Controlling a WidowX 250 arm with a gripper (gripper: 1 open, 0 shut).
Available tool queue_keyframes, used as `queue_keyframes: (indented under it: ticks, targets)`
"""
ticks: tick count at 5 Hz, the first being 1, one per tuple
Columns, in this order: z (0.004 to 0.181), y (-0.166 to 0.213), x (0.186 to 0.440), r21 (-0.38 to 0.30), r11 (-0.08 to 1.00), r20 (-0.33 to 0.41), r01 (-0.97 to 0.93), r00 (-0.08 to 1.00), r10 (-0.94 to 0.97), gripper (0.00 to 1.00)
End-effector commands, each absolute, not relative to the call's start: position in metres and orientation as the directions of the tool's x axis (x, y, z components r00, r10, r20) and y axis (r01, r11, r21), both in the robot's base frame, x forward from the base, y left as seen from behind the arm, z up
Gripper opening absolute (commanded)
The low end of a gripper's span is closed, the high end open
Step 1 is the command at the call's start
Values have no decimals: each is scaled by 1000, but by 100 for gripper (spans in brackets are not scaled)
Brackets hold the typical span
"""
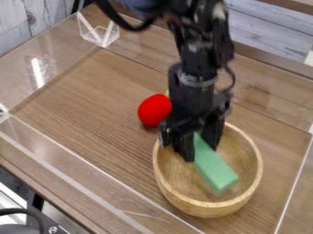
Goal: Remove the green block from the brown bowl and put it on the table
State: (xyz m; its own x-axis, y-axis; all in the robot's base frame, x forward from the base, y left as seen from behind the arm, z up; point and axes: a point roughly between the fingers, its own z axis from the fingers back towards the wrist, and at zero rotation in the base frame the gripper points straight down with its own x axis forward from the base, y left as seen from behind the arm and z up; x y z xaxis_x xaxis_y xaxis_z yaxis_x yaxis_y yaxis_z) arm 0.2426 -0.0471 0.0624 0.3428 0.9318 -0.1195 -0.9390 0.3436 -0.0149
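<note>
Here, at the far left and along the near edge, clear acrylic walls (49, 155) fence the brown wood-grain surface (86, 101). Moving right, a red strawberry-shaped toy (152, 109) lies on the surface, just off the bowl's rim at about ten o'clock from the bowl's centre; whether it touches the rim is unclear.

Next comes the brown bowl (184, 196), a wide, shallow wooden bowl with a thick rim, standing on the surface toward the lower right of the view. Above it the black robot arm (202, 46) comes down from twelve o'clock, its gripper (193, 139) pointing straight down over the bowl's far half.

The jaws stand partly closed on either side of the upper end of the green block (213, 169), and they appear to grip it, though motion blur keeps the contact from being certain. The block is a flat green bar, tilted, its upper end between the jaws and its lower end slanting toward five o'clock, inside the bowl's outline. Whether that lower end rests on the bowl's floor cannot be told.
</note>
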Motion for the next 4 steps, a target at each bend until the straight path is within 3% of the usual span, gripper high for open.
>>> queue_keyframes:
  ticks: [1,2,3,4]
  targets:
    - [105,-47,255,-94,385,-106,-918,394,913,0]
    - [132,-42,257,-116,436,-93,-892,447,890,0]
    - [142,-22,252,-132,480,-54,-868,489,870,0]
    - [133,7,241,-125,505,-11,-854,510,860,0]
